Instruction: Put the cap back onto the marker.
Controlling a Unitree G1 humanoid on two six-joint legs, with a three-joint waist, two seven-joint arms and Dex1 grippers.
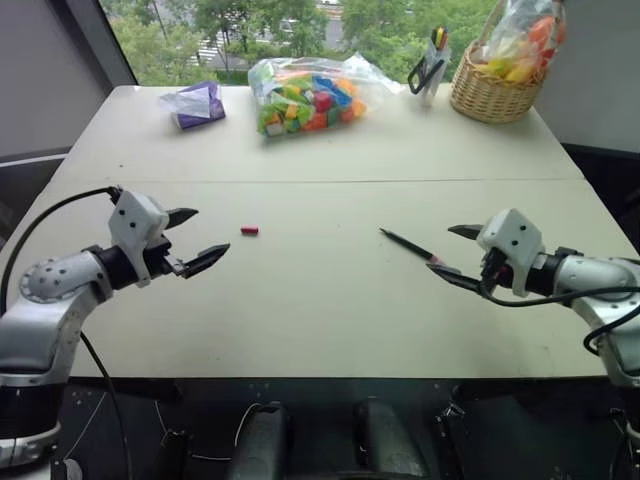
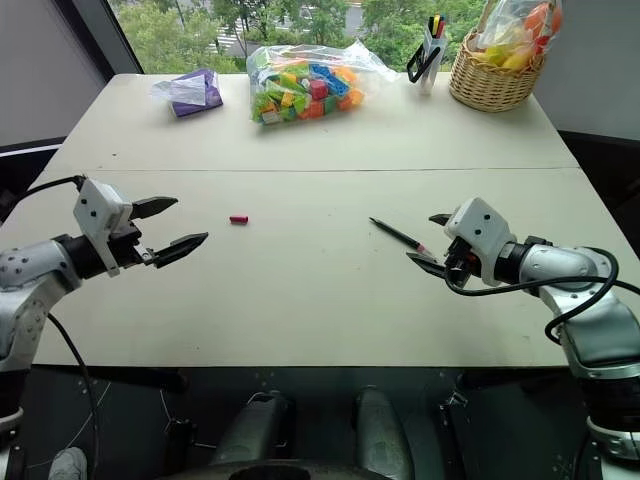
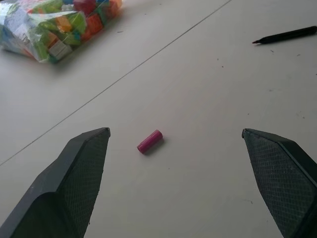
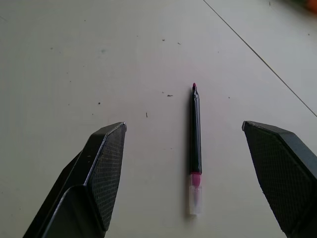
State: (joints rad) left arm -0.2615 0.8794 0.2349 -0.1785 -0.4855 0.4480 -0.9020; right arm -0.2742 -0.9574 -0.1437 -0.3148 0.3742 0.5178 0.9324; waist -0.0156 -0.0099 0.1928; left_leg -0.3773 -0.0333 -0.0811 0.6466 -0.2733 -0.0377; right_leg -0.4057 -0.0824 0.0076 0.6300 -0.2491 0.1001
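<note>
The small red cap (image 1: 249, 230) lies on the white table (image 1: 320, 300), left of centre; it also shows between the fingers in the left wrist view as the cap (image 3: 149, 141). My left gripper (image 1: 195, 238) hovers open a short way to the cap's left, with nothing held. The thin black marker (image 1: 410, 245) lies uncapped right of centre, its tip pointing toward the table's middle. In the right wrist view the marker (image 4: 196, 144) has a red band and a pale end nearest the fingers. My right gripper (image 1: 455, 252) stands open just above the marker's near end, empty.
At the table's far edge lie a clear bag of colourful blocks (image 1: 305, 95), a purple packet (image 1: 197, 104), a cup with scissors and pens (image 1: 430, 70) and a wicker basket (image 1: 495, 85). A seam (image 1: 320, 181) crosses the tabletop.
</note>
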